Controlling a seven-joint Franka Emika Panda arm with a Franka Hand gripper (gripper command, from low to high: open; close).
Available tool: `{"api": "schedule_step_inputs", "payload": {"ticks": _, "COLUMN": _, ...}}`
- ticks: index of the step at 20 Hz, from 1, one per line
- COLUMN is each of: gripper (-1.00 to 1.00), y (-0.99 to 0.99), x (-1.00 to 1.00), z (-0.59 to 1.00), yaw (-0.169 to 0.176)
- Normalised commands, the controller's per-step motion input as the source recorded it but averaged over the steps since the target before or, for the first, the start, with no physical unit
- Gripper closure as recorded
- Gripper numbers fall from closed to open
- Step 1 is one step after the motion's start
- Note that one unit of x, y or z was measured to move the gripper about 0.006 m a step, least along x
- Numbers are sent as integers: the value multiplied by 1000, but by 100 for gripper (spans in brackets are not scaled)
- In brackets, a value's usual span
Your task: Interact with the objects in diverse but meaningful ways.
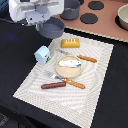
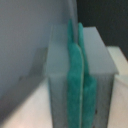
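Pan: the grey round pan (image 1: 52,28) hung in the upper left of the exterior view, at the placemat's (image 1: 95,75) far edge, under the gripper (image 1: 39,21). It looked like a light, rigid plastic toy; the thin rim seemed the safest hold.
Pincer: the wrist view showed teal pads (image 2: 77,75) pressed close on a thin grey edge, probably the pan's rim (image 2: 95,55); I judged them clamped on it, though blur left this uncertain.
Bread loaf: the ridged yellow-orange bread loaf (image 1: 70,43) lay upper centre. Stiff, ridged, likely easy to pinch across its short width.
Carton: the pale blue house-shaped carton (image 1: 43,54) stood at centre left. Light and boxy; flat side walls suited a grasp, yet it could tip.
Fish: the white fish (image 1: 71,63) rested on the round tan plate (image 1: 61,71), centre. Thin, smooth, possibly slippery; best taken across the body.
Sausage: the red-brown sausage (image 1: 53,85) lay lower centre, beside the orange-handled fork (image 1: 73,83). Round, so it might roll; grip mid-length.
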Motion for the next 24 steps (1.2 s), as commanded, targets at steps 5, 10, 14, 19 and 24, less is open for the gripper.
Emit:
{"api": "schedule_step_inputs", "payload": {"ticks": 5, "gripper": 100, "y": -60, "x": -270, "z": -217, "yaw": 90}}
{"api": "schedule_step_inputs", "payload": {"ticks": 10, "gripper": 100, "y": -46, "x": -80, "z": -377, "yaw": 52}}
{"api": "schedule_step_inputs", "payload": {"ticks": 14, "gripper": 100, "y": 0, "x": -77, "z": -392, "yaw": 48}}
{"api": "schedule_step_inputs", "payload": {"ticks": 19, "gripper": 100, "y": -10, "x": -171, "z": -417, "yaw": 52}}
{"api": "schedule_step_inputs", "payload": {"ticks": 24, "gripper": 100, "y": -34, "x": -191, "z": -385, "yaw": 39}}
